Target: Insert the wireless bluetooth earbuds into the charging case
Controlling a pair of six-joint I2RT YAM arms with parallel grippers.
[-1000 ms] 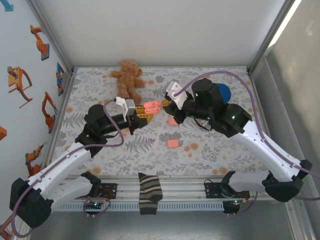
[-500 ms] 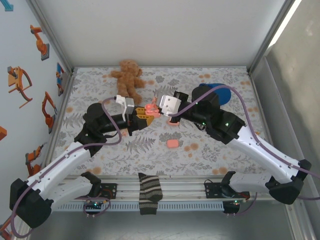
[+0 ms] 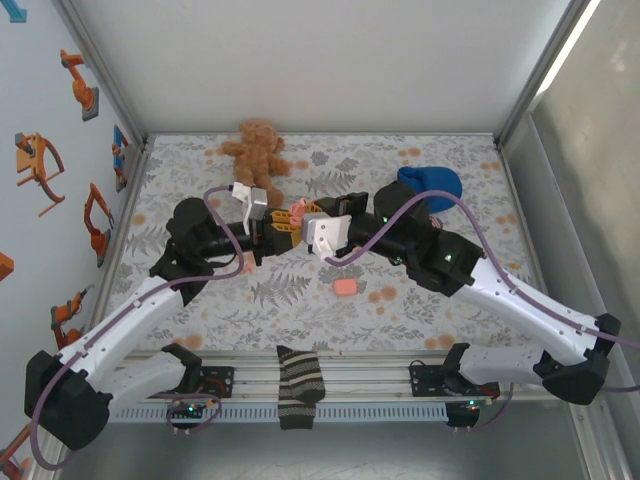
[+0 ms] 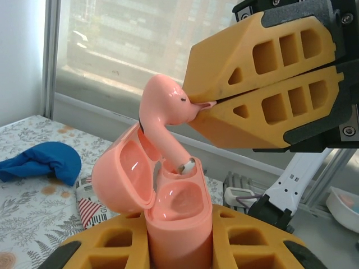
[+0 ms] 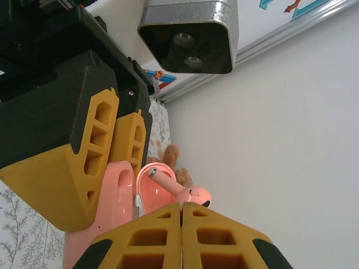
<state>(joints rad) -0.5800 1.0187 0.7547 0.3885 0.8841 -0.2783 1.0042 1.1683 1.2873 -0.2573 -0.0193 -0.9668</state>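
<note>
My left gripper [image 3: 272,228] is shut on an open salmon-pink charging case [image 4: 178,224], held upright with its lid [image 4: 122,174] swung back. My right gripper [image 3: 312,218] is shut on a pink earbud [image 4: 166,107], pinching its round head. The earbud's stem slants down, and its silver tip sits at the mouth of the case's far slot. The near slot [image 4: 182,199] is empty. In the right wrist view the earbud [image 5: 189,194] pokes out above my right gripper [image 5: 182,216] towards the case [image 5: 119,188], which my left fingers [image 5: 92,151] hold.
A second pink case [image 3: 345,287] lies on the floral table in front of the grippers. A teddy bear [image 3: 258,150] sits at the back, a blue cloth [image 3: 430,183] at the back right. A striped sock [image 3: 299,385] hangs over the front rail.
My right arm has turned and moved slightly left, bringing the earbud from beside the case to its open mouth. The left gripper with the case has stayed almost in place.
</note>
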